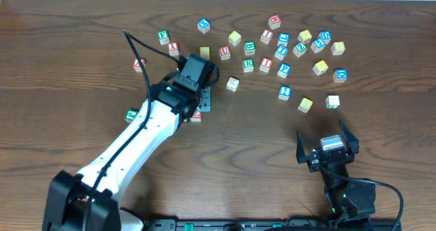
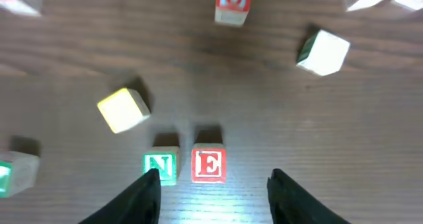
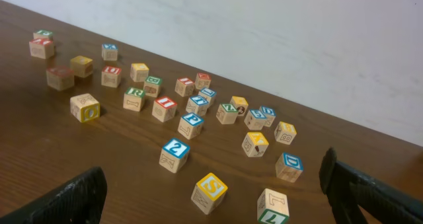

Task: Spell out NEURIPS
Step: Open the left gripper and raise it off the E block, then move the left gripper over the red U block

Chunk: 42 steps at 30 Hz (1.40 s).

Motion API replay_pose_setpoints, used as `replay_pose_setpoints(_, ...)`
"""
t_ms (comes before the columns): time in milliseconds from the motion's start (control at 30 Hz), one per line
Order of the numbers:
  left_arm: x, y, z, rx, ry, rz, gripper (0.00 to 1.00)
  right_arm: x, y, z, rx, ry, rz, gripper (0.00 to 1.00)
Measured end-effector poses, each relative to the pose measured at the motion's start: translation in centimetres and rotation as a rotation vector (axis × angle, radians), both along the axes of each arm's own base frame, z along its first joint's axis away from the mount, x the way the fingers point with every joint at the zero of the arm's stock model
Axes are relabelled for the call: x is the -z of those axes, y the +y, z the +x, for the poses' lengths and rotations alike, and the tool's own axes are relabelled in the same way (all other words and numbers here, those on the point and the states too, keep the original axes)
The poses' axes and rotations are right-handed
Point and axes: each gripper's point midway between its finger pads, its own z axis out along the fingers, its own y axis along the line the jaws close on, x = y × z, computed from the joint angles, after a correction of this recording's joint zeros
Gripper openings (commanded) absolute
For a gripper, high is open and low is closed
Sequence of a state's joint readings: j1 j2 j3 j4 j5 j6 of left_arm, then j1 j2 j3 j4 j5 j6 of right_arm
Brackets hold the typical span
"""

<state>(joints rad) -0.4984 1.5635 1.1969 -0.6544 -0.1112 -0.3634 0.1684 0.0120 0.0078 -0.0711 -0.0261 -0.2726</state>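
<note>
My left wrist view gives what no other view does: a green N cube [image 2: 160,166] and a red E cube [image 2: 209,164] side by side on the table [image 2: 277,118]. The N cube is just to the left of the E cube, a thin gap between them, and both letters read upright. My left hand [image 2: 213,179] is partly open and has hold of nothing. Its fingers [image 2: 142,197] stand either side of the E cube: the left one crosses the N cube's lower corner, the right one stands apart from the E cube. Beyond the E cube a red U cube [image 2: 232,0] sits at the top edge of that view.

From overhead my left hand [image 1: 203,98] covers the E cube and I cannot read it. That view does show the U cube [image 1: 224,52] with a green R cube [image 1: 248,65], a red I cube [image 1: 266,65] and a blue P cube [image 1: 285,70] in a loose line. All lie beyond the E cube and to its right. The yellow S cube [image 1: 305,105] lies well apart from the E cube, toward my right hand [image 1: 325,146].

My right wrist view reads the S cube [image 3: 211,191] plainly, with a blue 2 cube [image 3: 175,152], a green-faced cube [image 3: 273,207] and a blue D cube [image 3: 289,166] around it. My right hand [image 3: 210,170] is spread wide, with nothing held.
</note>
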Motion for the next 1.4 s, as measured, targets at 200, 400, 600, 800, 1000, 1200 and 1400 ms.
replay_pose_setpoints(200,-3.9,0.2,2.0,0.016,-0.069,-0.008,0.52,0.0,0.0,0.0,0.000,0.000,0.000,0.99)
replay_pose_setpoints(400,-7.0,1.4,3.5,-0.013,-0.118,-0.019,0.53,0.0,0.0,0.0,0.000,0.000,0.000,0.99)
replay_pose_setpoints(600,-7.5,1.7,3.6,-0.009,-0.118,-0.013,0.57,0.0,0.0,0.0,0.000,0.000,0.000,0.99)
replay_pose_setpoints(800,-7.3,1.6,3.8,-0.007,-0.069,0.010,0.60,0.0,0.0,0.0,0.000,0.000,0.000,0.99)
replay_pose_setpoints(1000,-6.4,0.6,6.1,-0.002,0.021,0.053,0.62,0.0,0.0,0.0,0.000,0.000,0.000,0.99)
replay_pose_setpoints(1200,-4.8,-0.5,8.5,0.018,0.092,0.093,0.70,0.0,0.0,0.0,0.000,0.000,0.000,0.99)
replay_pose_setpoints(1400,-2.1,-0.9,9.1,0.033,0.154,0.116,0.71,0.0,0.0,0.0,0.000,0.000,0.000,0.99)
